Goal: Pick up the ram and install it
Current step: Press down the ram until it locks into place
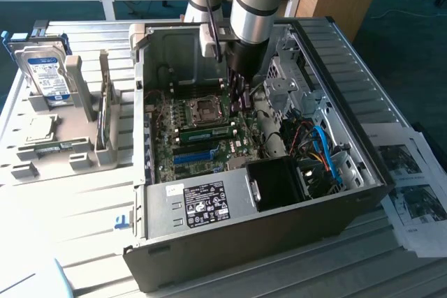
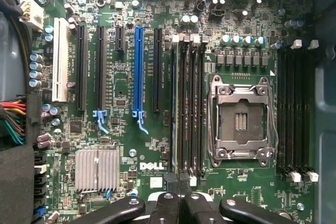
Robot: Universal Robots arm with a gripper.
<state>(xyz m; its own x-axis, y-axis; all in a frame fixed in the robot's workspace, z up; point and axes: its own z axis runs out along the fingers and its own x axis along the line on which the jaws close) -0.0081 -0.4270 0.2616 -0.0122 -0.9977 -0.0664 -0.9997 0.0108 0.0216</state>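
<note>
Slatted table [image 1: 84,207] beneath open computer case [image 1: 349,204]

the arm [image 1: 255,1] comes down from above in the exterior view, its silver-grey upper segment nearly vertical, leaning a little toward that view's left as it descends. a black wrist section follows below it, with a small white block mounted on the side toward the exterior view's left. the gripper [image 1: 239,95] points straight down, its dark fingers drawn together into one narrow tip. in the wrist view the gripper [image 2: 178,190] shows as black linkage bars with silver bolts spreading to either side, and the two fingers [image 2: 171,184] pressed flat against each other at the centre, no gap between them.
</note>
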